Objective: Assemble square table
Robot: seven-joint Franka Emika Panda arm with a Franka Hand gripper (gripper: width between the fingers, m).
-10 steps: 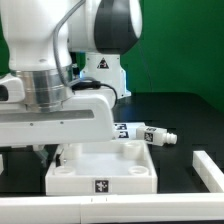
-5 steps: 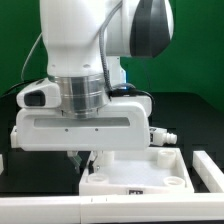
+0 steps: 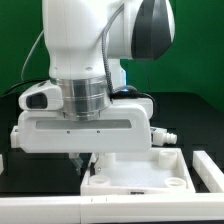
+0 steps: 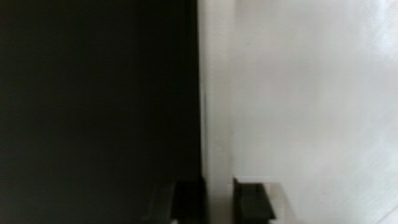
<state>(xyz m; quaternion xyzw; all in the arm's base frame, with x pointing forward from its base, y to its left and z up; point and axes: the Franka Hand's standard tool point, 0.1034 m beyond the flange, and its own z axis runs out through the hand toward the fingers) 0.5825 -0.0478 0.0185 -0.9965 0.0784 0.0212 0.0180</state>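
1. The gripper (image 4: pixel 219 204) shows two dark fingers (image 4: pixel 249 205). They sit close together, pinching.
2. A thin pale strip of the white table panel (image 4: pixel 302 100) sits between the fingers.
3. The panel spreads far out past one finger. It looks plain and blurry.
4. The panel's straight edge starts by the other finger and runs away ahead of it.
5. Past that edge is the black tabletop (image 4: pixel 89 100).

We count:
- Square panel (image 3: pixel 135 178): one.
- Round socket (image 3: pixel 178 182) on it: three plain to us, another partly hidden.
- Leg (image 3: pixel 160 135) with tag: one.
- Robot arm (image 3: pixel 90 60): one.
- Gripper (image 4: pixel 219 188): one, with two fingers (image 4: pixel 187 203).
- White bars (image 3: pixel 211 170) at table edge: two, one in front, one at exterior view's right.
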